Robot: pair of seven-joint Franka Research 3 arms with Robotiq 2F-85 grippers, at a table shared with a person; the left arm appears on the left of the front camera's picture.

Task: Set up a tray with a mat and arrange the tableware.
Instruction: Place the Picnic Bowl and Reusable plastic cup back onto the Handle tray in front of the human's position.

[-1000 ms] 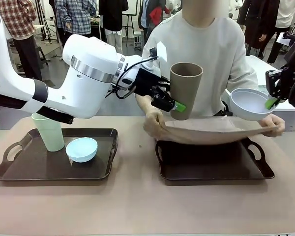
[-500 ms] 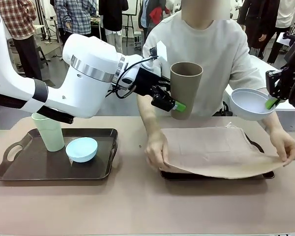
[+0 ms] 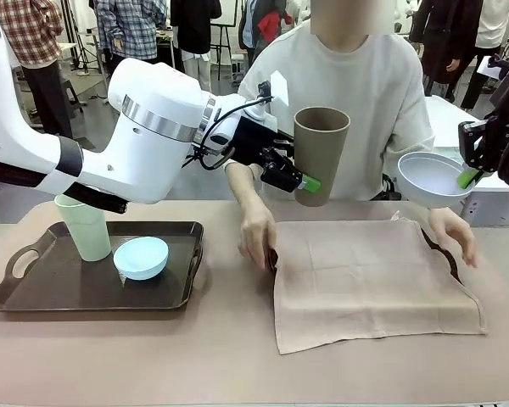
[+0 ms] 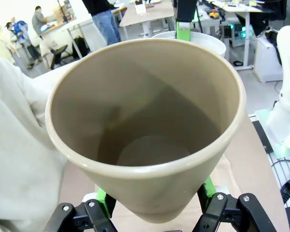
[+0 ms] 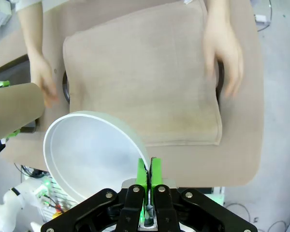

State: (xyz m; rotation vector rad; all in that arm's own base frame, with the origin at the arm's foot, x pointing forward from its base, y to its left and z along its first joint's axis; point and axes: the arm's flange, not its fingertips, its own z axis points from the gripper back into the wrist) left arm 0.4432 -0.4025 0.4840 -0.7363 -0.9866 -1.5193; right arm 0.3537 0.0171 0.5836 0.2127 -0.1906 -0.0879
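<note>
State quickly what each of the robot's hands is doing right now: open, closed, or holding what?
Left hand: closed on the brown tumbler, held upright off the table.
Right hand: closed on the bluish-white bowl at its rim.

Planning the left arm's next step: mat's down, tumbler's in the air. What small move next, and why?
Probably lower the brown tumbler in the left gripper slowly toward the middle of the mat: it lies flat, but the person's hands rest at its far corners.
</note>
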